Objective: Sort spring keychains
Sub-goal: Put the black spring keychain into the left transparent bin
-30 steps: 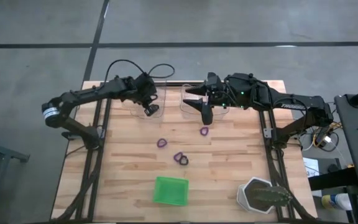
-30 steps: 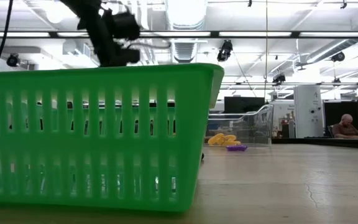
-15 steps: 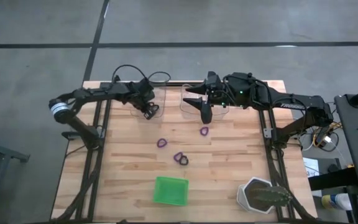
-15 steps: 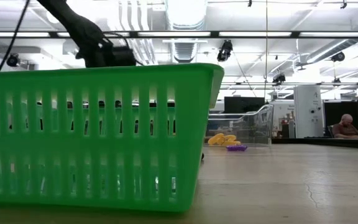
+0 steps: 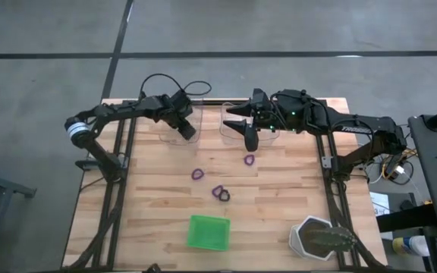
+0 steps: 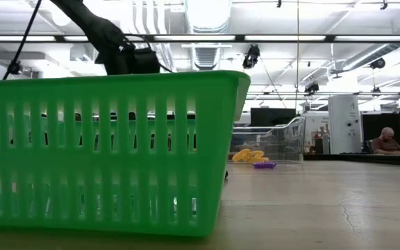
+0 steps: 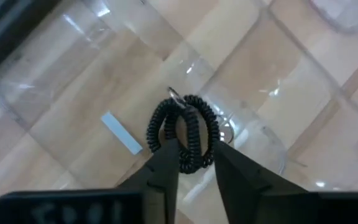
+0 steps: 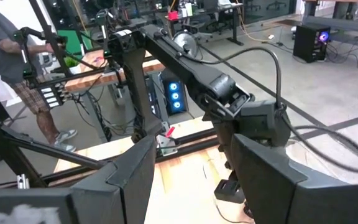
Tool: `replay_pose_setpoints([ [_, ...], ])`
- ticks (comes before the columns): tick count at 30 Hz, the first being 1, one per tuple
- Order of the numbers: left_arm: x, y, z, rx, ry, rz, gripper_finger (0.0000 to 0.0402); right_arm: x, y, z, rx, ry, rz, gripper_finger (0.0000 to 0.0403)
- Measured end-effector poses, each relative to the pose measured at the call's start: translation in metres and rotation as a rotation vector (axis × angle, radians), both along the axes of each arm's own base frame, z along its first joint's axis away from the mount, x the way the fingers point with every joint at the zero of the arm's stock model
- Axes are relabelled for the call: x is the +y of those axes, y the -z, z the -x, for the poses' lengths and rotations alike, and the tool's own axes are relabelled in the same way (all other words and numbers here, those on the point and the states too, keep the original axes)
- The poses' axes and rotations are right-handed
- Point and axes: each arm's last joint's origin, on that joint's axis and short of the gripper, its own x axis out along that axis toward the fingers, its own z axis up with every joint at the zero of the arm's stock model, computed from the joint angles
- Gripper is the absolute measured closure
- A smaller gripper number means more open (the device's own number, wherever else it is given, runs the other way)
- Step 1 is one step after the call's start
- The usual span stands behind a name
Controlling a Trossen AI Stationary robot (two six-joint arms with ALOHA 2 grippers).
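Note:
My left gripper (image 5: 186, 131) is at the table's far left, over the left clear tray (image 5: 165, 125), and is opening, letting go of a black spring keychain (image 7: 188, 130). My right gripper (image 5: 251, 142) hangs open at the near rim of the right clear tray (image 5: 227, 114); its wrist view (image 8: 191, 180) shows a wide gap with nothing in it. Yellow keychains (image 6: 248, 155) lie in a clear tray. Three purple keychains (image 5: 249, 160) (image 5: 198, 174) (image 5: 218, 190) and a black one (image 5: 225, 196) lie flat on the wood mid-table. My left gripper's two fingertips are parted and no longer pinch the black coil ring. The ring and its small metal ring (image 7: 174, 96) are beyond the fingertips. Whether the ring touches the tray floor, I cannot tell.
A green square tray (image 5: 209, 232) stands near the table's near edge and fills the low view (image 6: 103, 153). A white hexagonal pot with a plant (image 5: 321, 239) sits at the near right corner. A person (image 8: 17, 68) stands beyond the table. Bare wood lies between the keychains and the green tray.
My left arm has sunk a little and its wrist has turned over the left clear tray; the gripper has stayed above that tray. My right arm has kept still, and the keychains on the table have not moved.

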Motion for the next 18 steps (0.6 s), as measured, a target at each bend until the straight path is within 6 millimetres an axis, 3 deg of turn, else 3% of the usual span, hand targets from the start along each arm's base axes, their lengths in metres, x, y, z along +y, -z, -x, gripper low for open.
replay_pose_setpoints([
  [4, -0.001, -0.018, -0.003, -0.022, 0.002, -0.006, 0.0275, 0.0, 0.0, 0.0, 0.0, 0.0, 0.0, 0.0197],
  [10, -0.019, -0.063, -0.014, -0.192, 0.116, -0.016, 0.0269, 0.0, 0.0, 0.0, 0.001, -0.002, 0.01, 0.0197],
  [18, -0.073, -0.096, -0.04, -0.296, 0.423, -0.05, 0.0269, 0.0, 0.0, 0.0, 0.003, -0.004, 0.018, 0.0197],
])
